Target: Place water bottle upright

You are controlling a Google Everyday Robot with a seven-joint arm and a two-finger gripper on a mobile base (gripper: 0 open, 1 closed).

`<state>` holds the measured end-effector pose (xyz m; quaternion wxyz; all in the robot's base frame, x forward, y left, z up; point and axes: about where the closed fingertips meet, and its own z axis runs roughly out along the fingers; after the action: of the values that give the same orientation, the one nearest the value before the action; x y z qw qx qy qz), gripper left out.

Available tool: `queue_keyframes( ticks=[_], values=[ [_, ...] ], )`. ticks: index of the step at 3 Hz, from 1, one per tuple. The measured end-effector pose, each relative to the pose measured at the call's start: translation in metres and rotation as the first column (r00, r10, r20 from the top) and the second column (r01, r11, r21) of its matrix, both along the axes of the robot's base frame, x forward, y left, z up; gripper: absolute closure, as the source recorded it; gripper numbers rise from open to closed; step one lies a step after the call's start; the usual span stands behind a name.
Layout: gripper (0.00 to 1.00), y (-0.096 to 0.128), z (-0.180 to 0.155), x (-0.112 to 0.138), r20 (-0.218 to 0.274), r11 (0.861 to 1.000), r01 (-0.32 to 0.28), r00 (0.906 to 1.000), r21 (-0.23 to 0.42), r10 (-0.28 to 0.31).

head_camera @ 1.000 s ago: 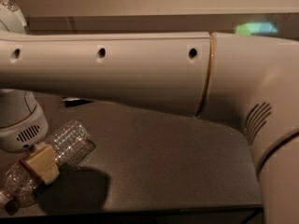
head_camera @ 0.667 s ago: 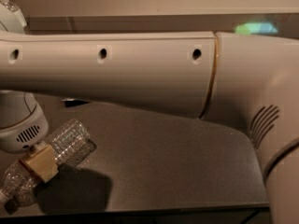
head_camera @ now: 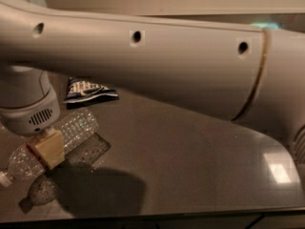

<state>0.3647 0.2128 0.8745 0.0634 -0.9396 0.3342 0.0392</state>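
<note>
The water bottle (head_camera: 76,128) is found nearer the camera than the dark chip bag (head_camera: 88,90) and slightly to its picture-left, lying slanted with the white cap (head_camera: 5,178) at the low end away from the bag and the base raised toward the bag; it is not upright yet. The gripper (head_camera: 47,149) is set over the bottle's middle, also nearer the camera than the bag, and the jaws are judged to be clamped on the bottle at the label band, though only one tan pad (head_camera: 50,147) is seen across it. This mid-body hold is judged to be chosen so the bottle can be swung vertical and set down on its base. A dark shadow (head_camera: 105,192) and a faint reflection are seen on the tabletop (head_camera: 200,161) beneath, so the bottle is taken to be lifted slightly, but contact cannot be ruled out. The tabletop is dark grey, smooth and glossy, with a bright glare patch (head_camera: 279,171) well apart from the bag at far picture-right. The upper view is blocked by the robot's pale arm (head_camera: 143,56), passing above the bag; little of the dim room is seen
</note>
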Motion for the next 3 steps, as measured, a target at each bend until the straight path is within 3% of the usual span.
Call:
queue_keyframes(
  ticks=[1,2,3],
  values=[
    [1.00,-0.008,0.027,0.020,-0.002,0.992,0.028,0.9996,0.122,-0.028],
    [1.00,-0.021,0.049,0.035,-0.011,0.964,0.060,0.9982,0.258,-0.059],
    [1.00,-0.029,0.067,0.044,-0.008,0.917,0.087,0.9958,0.390,-0.091]
  ],
)
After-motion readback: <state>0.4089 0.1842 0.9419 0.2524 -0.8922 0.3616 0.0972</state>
